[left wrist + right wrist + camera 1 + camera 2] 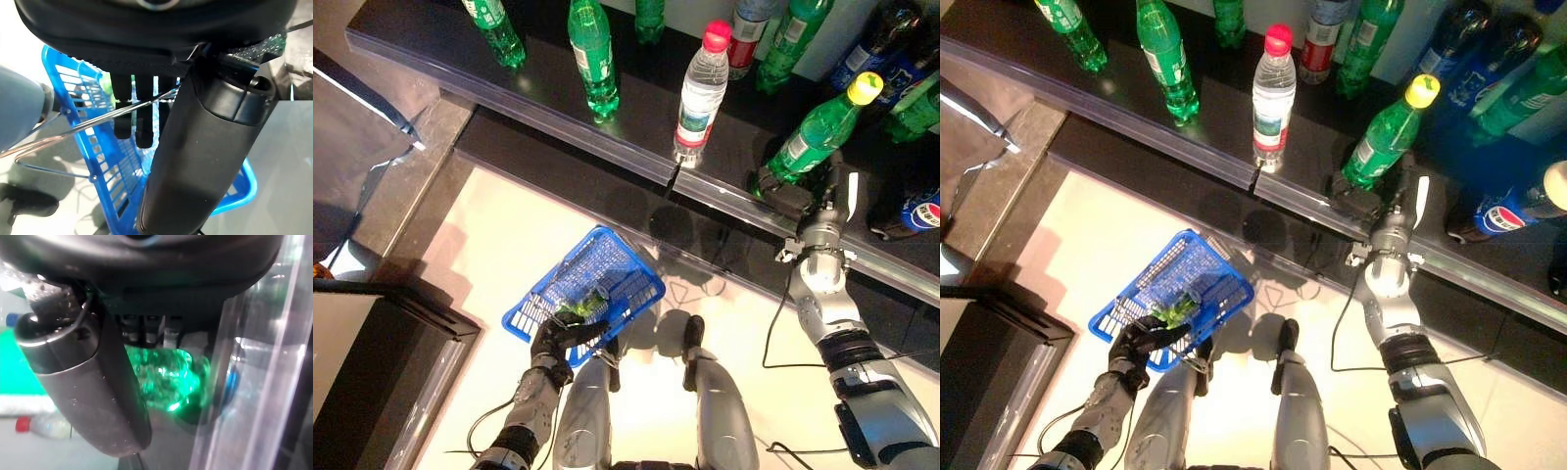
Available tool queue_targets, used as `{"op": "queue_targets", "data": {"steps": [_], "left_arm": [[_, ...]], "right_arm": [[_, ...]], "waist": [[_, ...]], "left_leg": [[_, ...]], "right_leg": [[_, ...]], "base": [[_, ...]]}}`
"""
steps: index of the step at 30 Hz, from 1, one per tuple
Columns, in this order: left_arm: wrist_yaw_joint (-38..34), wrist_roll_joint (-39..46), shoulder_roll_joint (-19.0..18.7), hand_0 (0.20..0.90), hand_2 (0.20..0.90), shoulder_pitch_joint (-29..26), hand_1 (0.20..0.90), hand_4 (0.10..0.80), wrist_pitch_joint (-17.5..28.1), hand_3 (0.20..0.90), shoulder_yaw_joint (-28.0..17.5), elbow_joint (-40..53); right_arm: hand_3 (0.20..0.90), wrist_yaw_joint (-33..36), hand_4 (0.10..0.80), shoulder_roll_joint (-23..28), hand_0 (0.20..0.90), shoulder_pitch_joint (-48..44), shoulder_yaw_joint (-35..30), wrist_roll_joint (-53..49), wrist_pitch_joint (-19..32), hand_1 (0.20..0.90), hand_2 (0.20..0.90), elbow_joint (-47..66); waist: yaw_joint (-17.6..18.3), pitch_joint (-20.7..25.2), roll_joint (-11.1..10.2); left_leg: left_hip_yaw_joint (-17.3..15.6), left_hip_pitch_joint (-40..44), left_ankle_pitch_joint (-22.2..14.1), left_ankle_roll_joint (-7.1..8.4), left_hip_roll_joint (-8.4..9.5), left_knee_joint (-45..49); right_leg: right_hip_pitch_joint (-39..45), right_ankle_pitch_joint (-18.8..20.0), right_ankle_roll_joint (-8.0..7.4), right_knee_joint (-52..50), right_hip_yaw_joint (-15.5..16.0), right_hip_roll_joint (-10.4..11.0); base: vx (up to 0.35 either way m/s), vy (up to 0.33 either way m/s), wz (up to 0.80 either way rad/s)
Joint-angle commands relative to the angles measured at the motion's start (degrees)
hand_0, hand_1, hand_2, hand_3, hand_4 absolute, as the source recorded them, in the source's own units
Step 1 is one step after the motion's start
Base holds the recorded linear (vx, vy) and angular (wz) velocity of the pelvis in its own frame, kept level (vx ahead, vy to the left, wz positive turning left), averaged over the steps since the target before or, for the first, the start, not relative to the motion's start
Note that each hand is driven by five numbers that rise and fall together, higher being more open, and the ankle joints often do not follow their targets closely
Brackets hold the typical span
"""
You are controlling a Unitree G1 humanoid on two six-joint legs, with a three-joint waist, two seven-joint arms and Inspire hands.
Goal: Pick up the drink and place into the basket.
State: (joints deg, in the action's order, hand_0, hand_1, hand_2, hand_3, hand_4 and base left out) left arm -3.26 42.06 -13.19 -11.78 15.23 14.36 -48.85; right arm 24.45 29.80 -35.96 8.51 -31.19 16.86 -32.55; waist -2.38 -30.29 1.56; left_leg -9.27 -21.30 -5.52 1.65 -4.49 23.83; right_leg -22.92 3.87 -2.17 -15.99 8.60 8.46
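Observation:
A green bottle with a yellow cap [818, 132] stands on the dark shelf [538, 88] at the right. My right hand [785, 199] is at its base, fingers and thumb open round the green bottle [166, 377]. My left hand [558, 338] hangs low at the left, shut on the thin wire handles [98, 117] of the blue basket [597, 257]. Something green [579, 305] lies in the basket near the hand.
A clear bottle with a pink cap [703, 93] and more green bottles [592, 54] stand on the shelf to the left. Dark blue-labelled bottles [911, 211] stand at the right. A clear rail [607, 137] runs along the shelf's front edge. A dark cabinet [372, 372] is at lower left.

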Motion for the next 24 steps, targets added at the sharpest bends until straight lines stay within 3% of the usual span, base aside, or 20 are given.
{"op": "queue_targets", "data": {"steps": [1, 4, 5, 6, 7, 24], "left_arm": [[-0.2, -1.6, -4.5, 0.3, 0.3, 8.2, 0.3, 0.1, 3.1, 0.2, 3.1, 4.6], [-0.6, -1.8, -4.8, 0.3, 0.3, 8.4, 0.3, 0.1, 2.8, 0.2, 3.7, 5.2], [-0.6, -1.9, -4.8, 0.3, 0.3, 8.6, 0.3, 0.1, 2.6, 0.2, 3.8, 5.3], [-0.6, -1.8, -4.9, 0.3, 0.3, 8.7, 0.3, 0.1, 2.6, 0.2, 4.0, 5.4], [-0.6, -1.7, -5.0, 0.3, 0.3, 8.8, 0.3, 0.1, 2.6, 0.2, 4.1, 5.4], [0.5, -1.9, -6.0, 0.3, 0.3, 10.5, 0.3, 0.1, 1.7, 0.2, 5.7, 6.2]], "right_arm": [[0.9, 1.2, 0.8, 6.4, 0.9, -6.7, -2.8, -0.9, 6.0, 0.9, 0.9, 2.7], [0.9, 1.2, 0.8, 6.9, 0.9, -7.6, -3.1, -2.3, 7.0, 0.9, 0.9, 1.9], [0.532, 1.1, 0.432, 7.1, 0.585, -8.1, -3.2, -2.9, 7.1, 0.585, 0.585, 1.7], [0.291, 1.1, 0.191, 7.3, 0.378, -8.4, -3.1, -3.3, 7.3, 0.378, 0.378, 1.6], [0.2, 1.0, 0.1, 7.3, 0.3, -8.6, -3.1, -3.5, 7.4, 0.3, 0.3, 1.5], [0.2, -2.6, 0.1, 8.8, 0.3, -15.0, -1.0, -5.0, 7.3, 0.3, 0.3, -1.8]], "waist": [[-1.3, 0.5, 1.5], [-1.5, 0.5, 1.5], [-1.6, 0.5, 1.5], [-1.6, 0.5, 1.5], [-1.6, 0.5, 1.5], [-2.9, 0.5, 2.8]], "left_leg": [[0.6, -2.4, 1.2, -2.94, 4.63, 0.8], [0.6, -2.7, 1.1, -3.04, 4.66, 1.2], [0.5, -2.8, 0.9, -3.02, 4.61, 1.5], [0.5, -2.9, 0.9, -2.99, 4.56, 1.8], [0.5, -3.0, 0.9, -2.97, 4.53, 2.0], [1.8, -4.7, 1.1, -3.2, 4.65, 7.2]], "right_leg": [[1.1, -7.9, 1.65, -8.5, 3.4, -1.6], [0.8, -7.9, 1.69, -8.8, 3.5, -1.6], [0.8, -8.0, 1.75, -9.0, 3.6, -1.5], [0.8, -8.1, 1.83, -9.2, 3.7, -1.5], [0.7, -8.2, 1.87, -9.3, 3.7, -1.5], [0.2, -10.7, 3.57, -15.3, 4.5, -1.1]], "base": [[0.0, 0.0, 0.0], [0.0, 0.0, 0.0], [0.0, 0.0, 0.0], [0.0, 0.0, 0.0], [0.016, -0.022, 0.03], [0.008, 0.003, 0.01]]}}
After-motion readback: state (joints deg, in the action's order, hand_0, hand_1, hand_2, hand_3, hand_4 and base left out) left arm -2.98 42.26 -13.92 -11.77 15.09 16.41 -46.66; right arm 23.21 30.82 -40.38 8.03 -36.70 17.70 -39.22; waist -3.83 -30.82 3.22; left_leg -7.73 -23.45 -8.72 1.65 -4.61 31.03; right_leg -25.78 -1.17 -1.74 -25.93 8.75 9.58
